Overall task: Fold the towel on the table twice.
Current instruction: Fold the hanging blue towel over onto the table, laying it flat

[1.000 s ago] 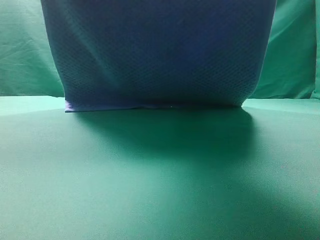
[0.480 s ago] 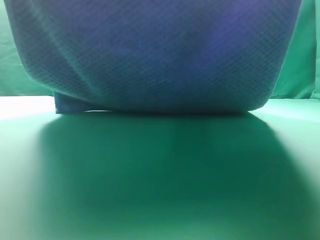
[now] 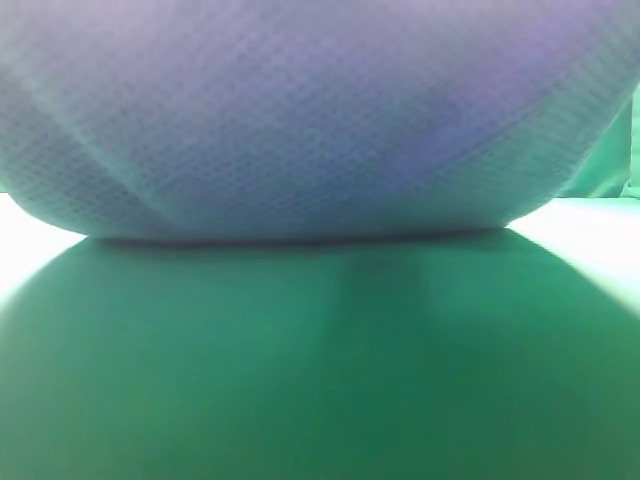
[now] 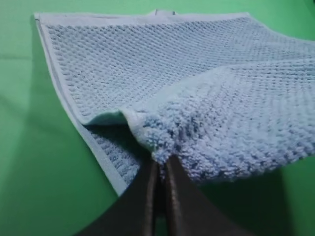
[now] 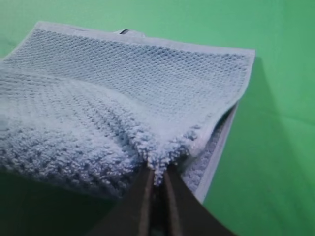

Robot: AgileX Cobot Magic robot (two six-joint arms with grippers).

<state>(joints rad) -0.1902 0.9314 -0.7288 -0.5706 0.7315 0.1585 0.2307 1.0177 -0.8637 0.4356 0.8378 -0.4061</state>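
The left gripper (image 4: 158, 164), seen from its own wrist camera, has its dark jaws pressed together on a bunched corner of the large blue-grey waffle-knit towel (image 4: 197, 88); the pinched edge stands up just ahead of the fingertips, and beyond it the rest of the cloth lies flat on the smooth matte green table (image 4: 29, 162), its bound hem running away to the far side. In the right wrist view the right gripper (image 5: 156, 174) is likewise clamped tight on the opposite corner of the towel (image 5: 147, 83), with a lower layer showing beneath the raised one just beside the jaws and a small tag at the far hem. In the exterior high view neither gripper shows: the lifted towel (image 3: 320, 110) fills the upper frame, blurred and close to the lens, its lower fold touching the table (image 3: 320, 380) along a dark line. The step in hand looks like carrying the held edge over to lay one fold. To do it well, both arms should travel together at the same height so the edge stays taut and level, land it square on the far hem, and release only once the corners rest on the cloth.
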